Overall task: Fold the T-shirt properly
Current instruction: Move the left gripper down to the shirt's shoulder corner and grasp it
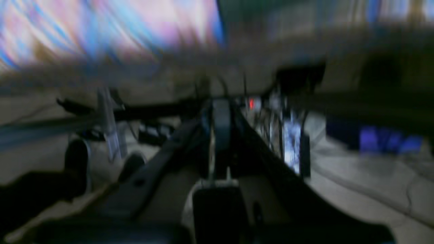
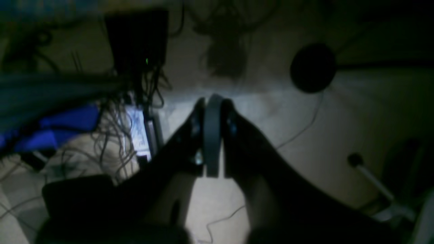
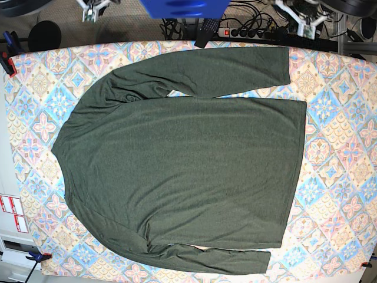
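**T-shirt flat, folding not begun**

T-shirt (image 3: 182, 159) lay spread flat on the patterned table (image 3: 344, 153) — one garment, both sleeves laid alongside the body, no real fold made. Left gripper (image 1: 221, 127) and right gripper (image 2: 213, 135) — two, seemingly off the table — had fingers pressed together, holding nothing.

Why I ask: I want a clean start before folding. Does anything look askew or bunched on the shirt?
Mostly no. The T-shirt lies flat and unfolded on the patterned table cover, sleeves alongside the body. Only some wrinkles bunch near the far shoulder, where the upper sleeve meets the body.
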Controlling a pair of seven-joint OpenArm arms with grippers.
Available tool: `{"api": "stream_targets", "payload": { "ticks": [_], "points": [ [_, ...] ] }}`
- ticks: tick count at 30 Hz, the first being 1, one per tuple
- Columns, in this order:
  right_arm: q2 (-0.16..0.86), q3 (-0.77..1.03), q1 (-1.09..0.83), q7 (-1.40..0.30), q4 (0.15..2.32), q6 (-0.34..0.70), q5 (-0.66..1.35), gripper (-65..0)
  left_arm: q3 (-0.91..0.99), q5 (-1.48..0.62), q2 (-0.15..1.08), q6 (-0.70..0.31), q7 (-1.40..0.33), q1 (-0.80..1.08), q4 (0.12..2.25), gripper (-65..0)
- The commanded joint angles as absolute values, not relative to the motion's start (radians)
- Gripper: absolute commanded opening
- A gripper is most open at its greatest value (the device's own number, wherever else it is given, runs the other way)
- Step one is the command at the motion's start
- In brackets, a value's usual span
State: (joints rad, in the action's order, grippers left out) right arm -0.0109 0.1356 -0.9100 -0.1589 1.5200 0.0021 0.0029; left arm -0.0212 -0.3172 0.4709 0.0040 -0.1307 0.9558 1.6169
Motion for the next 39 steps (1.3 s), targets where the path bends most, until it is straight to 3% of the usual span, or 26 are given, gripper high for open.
{"api": "stream_targets", "payload": {
  "ticks": [1,8,17,22,31,39],
  "points": [
    [-0.007,0.139,-0.929,-0.16,1.554,0.002,0.002,-65.0,0.005,-0.32,0.481,0.007,-0.12,0.975,1.659,-65.0],
    [-0.007,0.139,-0.928,-0.239,1.692,0.002,0.002,-65.0,0.082,-0.415,0.475,0.005,-0.237,0.903,1.73,-64.6],
    [-0.007,0.139,-0.923,-0.329,1.781,0.002,0.002,-65.0,0.091,-0.585,0.481,0.002,-0.39,0.743,1.728,-44.0],
    [-0.007,0.139,-0.923,-0.355,1.791,0.002,0.002,-65.0,0.088,-0.628,0.481,0.002,-0.535,0.671,1.725,-37.2],
    [-0.007,0.139,-0.923,-0.355,1.791,0.002,0.002,-65.0,0.087,-0.705,0.481,0.001,-0.723,0.608,1.724,-34.7],
    [-0.007,0.139,-0.921,-0.355,1.791,0.002,0.002,-65.0,0.015,-0.702,0.476,0.001,-0.74,0.607,1.722,-34.9]
  ]
}}
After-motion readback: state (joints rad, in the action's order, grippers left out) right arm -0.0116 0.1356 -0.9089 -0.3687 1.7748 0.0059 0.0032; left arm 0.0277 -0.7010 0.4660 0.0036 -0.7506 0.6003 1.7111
